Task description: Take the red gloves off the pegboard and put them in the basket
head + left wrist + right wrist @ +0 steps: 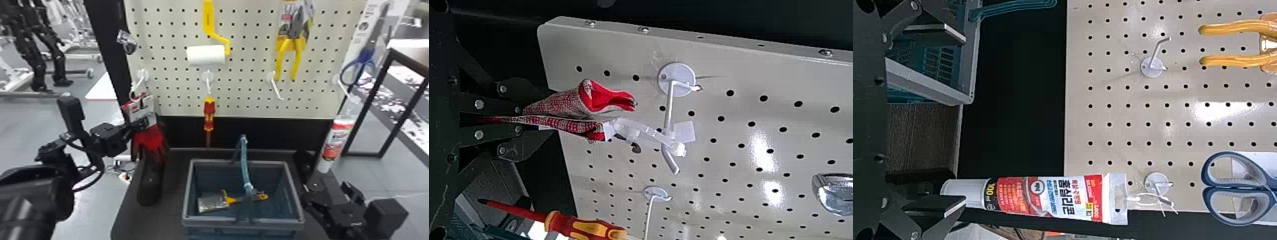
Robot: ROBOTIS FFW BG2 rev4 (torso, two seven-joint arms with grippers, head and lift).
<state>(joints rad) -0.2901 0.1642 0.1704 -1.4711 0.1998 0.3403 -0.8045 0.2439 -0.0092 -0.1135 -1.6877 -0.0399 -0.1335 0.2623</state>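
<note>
Taking the basket (242, 221) as the hub of a clock face in the head view, the red gloves (154, 140) hang at 10 o'clock, at the pegboard's (249, 92) edge, under a printed card (142, 108). The left gripper (139, 123) is at their upper part, and in its own wrist view its fingers are clamped on them, the red-and-grey cuffs poking out past the tips. A clear plastic loop (644, 131) from the gloves is on the white hook (670, 107), so they are not off the board.

The right gripper (325, 193) is at 3 o'clock, just beside the basket, its fingers wide apart with nothing held. The silicone tube (337, 140) hangs at 2 o'clock; in the right wrist view one finger overlaps its nozzle end, and I can't tell whether they touch.

The basket sits on the dark desk (127, 220), handle (244, 159) raised, with a yellow-handled tool (231, 200) lying inside. On the pegboard are a screwdriver (209, 115) at 11 o'clock, a paint roller (206, 55) between 11 and 12, pliers (297, 60) near 1, and blue-handled scissors (364, 65) between 1 and 2.
</note>
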